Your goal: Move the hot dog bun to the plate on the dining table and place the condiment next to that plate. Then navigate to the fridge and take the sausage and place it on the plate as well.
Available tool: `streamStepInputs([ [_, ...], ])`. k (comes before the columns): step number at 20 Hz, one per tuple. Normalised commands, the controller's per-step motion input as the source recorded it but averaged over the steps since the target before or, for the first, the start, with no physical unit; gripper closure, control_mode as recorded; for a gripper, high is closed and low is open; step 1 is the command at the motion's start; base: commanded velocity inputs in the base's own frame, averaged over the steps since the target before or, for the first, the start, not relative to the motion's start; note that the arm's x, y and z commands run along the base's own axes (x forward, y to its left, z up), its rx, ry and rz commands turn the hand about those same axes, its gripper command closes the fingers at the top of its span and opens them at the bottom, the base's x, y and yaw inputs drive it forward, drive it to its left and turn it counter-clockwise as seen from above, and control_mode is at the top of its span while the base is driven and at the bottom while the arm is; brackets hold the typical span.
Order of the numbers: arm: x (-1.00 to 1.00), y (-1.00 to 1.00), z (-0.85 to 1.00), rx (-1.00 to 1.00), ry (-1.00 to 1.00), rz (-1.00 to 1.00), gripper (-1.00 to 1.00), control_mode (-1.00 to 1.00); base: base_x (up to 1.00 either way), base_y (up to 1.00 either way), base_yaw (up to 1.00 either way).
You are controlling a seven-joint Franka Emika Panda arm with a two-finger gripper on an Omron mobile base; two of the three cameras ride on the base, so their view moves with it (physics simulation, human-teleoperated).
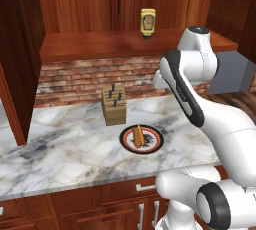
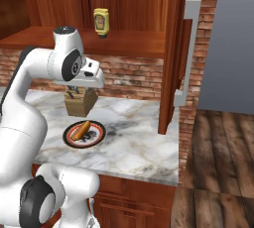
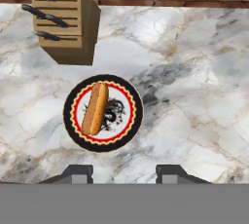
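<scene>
Condiment point(image 1: 148, 22) label unreadable to us, at shelf point(image 1: 90, 46) back; gripper point(image 3: 124, 173) wide open, empty, above hot dog bun point(image 3: 95, 108).

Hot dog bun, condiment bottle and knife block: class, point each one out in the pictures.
hot dog bun point(image 3: 95, 109), hand view, middle of its top.
condiment bottle point(image 1: 147, 22), left base view, its label.
knife block point(image 2: 79, 101), right base view, its front face.
</scene>
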Motion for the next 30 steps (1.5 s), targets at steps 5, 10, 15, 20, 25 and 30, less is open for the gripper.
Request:
streamStepInputs([
  [5,-0.26,0.21,-0.13,-0.01,0.00,0.00,-1.00,-1.00,0.00,0.00,0.00],
  [10,-0.08,0.43,-0.67,0.00,0.20,0.01,-1.00,-1.00,0.00,0.00,0.00],
  [15,0.18,0.34,-0.69,0.00,0.22,0.00,-1.00,-1.00,0.00,0.00,0.00],
  [20,0.36,0.23,-0.58,0.00,0.13,0.00,-1.00,-1.00,0.00,0.00,0.00],
  [25,0.39,0.11,-0.47,-0.01,0.02,0.00,-1.00,-1.00,0.00,0.00,0.00],
  [30,0.33,0.02,-0.48,-0.02,0.00,0.00,-1.00,-1.00,0.00,0.00,0.00],
])
